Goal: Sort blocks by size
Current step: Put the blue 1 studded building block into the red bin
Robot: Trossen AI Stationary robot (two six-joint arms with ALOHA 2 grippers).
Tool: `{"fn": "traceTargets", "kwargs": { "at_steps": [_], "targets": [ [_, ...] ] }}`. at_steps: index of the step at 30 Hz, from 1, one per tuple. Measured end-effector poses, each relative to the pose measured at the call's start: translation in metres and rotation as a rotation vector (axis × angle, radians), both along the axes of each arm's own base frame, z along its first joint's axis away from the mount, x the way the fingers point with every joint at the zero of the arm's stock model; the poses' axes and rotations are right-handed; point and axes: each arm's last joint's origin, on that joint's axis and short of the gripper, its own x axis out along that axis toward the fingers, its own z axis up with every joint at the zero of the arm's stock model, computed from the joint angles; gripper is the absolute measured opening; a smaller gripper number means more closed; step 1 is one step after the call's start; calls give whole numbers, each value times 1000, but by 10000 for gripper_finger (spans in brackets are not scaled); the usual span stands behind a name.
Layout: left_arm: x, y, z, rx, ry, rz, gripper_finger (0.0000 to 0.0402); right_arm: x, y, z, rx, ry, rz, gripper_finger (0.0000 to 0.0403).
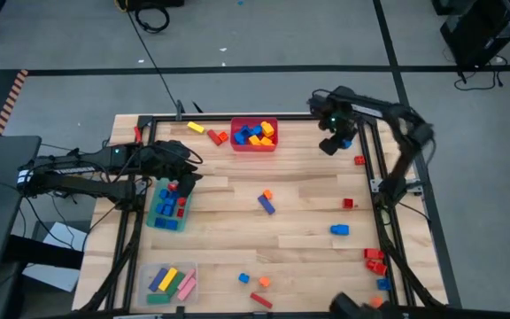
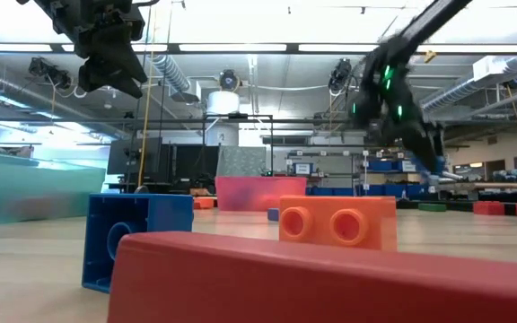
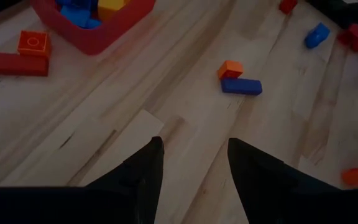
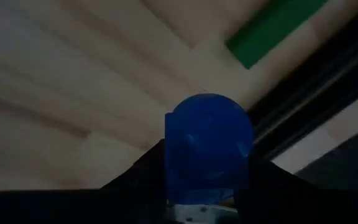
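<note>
While the right gripper (image 4: 207,199) is clamping a blue block (image 4: 208,146) above the table's far right corner, right of the red bin (image 1: 253,145), I'm judging it needs carrying to that bin, the left gripper (image 3: 194,165) waiting, parted and empty.
</note>
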Motion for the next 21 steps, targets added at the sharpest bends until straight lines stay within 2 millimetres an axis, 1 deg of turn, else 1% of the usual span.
{"fn": "traceTargets", "kwargs": {
  "at_steps": [3, 5, 7, 9, 12, 15, 18, 21],
  "targets": [
    [0, 0, 0, 0, 0, 0, 188, 2, 20, 37, -133, -166, -36, 144],
    [0, 0, 0, 0, 0, 0, 188, 6, 31, 58, -226, -304, -78, 144],
    [0, 0, 0, 1, 1, -1, 188, 14, 40, 72, -296, -439, -98, 144],
    [0, 0, 0, 1, 1, -1, 188, 27, 46, 80, -342, -560, -99, 144],
    [0, 0, 0, 2, 1, -1, 188, 57, 49, 88, -378, -683, -60, 144],
    [0, 0, 0, 2, 1, -1, 188, 96, 48, 94, -389, -747, 7, 144],
    [0, 0, 0, 2, 1, -1, 188, 136, 39, 96, -406, -802, 85, 144],
    [0, 0, 0, 2, 1, -1, 188, 169, 25, 90, -411, -809, 136, 144]
  ]
}}
